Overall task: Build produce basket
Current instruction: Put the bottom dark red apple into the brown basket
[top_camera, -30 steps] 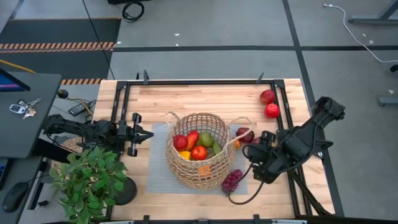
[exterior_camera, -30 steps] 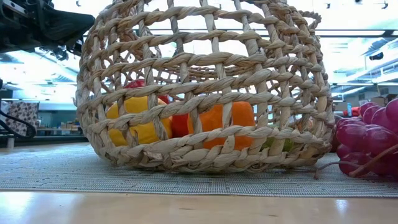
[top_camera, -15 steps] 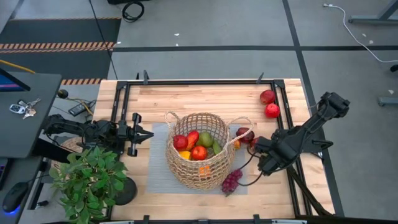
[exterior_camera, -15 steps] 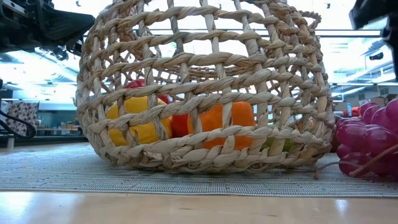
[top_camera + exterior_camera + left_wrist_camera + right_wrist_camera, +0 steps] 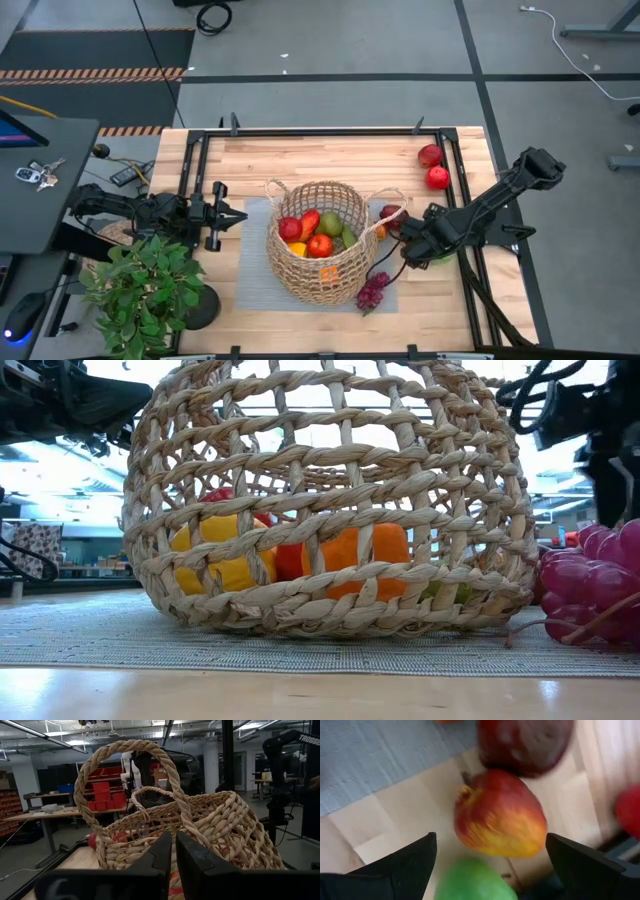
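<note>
The right gripper (image 5: 412, 243) is swinging away from the purple grape bunch (image 5: 372, 291), its fingers spreading wider, and closing in above the red-yellow apple (image 5: 498, 815) beside the mat.

The high view looks straight down on the whole bench (image 5: 330, 150). The low view sits at bench height, very close to the basket (image 5: 330, 500). The left wrist view faces that same basket (image 5: 200, 830) level; the right wrist view looks down closely on an apple (image 5: 500, 815).
</note>
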`<state>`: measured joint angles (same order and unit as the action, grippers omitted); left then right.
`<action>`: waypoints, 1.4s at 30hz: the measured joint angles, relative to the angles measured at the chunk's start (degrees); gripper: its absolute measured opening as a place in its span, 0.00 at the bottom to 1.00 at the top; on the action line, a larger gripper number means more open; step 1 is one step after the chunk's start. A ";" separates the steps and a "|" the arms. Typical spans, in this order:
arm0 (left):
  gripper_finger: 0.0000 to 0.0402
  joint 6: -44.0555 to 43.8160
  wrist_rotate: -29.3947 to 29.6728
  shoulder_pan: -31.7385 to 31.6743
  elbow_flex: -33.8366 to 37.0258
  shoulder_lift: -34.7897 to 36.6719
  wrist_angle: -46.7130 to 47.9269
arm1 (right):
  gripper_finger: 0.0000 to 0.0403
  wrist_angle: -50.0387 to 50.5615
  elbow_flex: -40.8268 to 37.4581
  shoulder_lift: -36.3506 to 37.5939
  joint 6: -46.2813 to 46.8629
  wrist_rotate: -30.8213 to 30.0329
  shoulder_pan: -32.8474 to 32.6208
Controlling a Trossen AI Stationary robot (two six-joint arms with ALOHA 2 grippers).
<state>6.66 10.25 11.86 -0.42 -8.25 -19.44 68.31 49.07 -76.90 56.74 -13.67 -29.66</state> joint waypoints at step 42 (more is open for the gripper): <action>0.07 0.00 0.02 -0.01 0.00 0.01 0.00 | 0.86 -9.49 4.69 -8.87 -18.37 12.09 4.96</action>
<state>6.66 10.26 11.85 -0.42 -8.24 -19.44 58.82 53.76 -85.78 38.37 -1.58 -24.70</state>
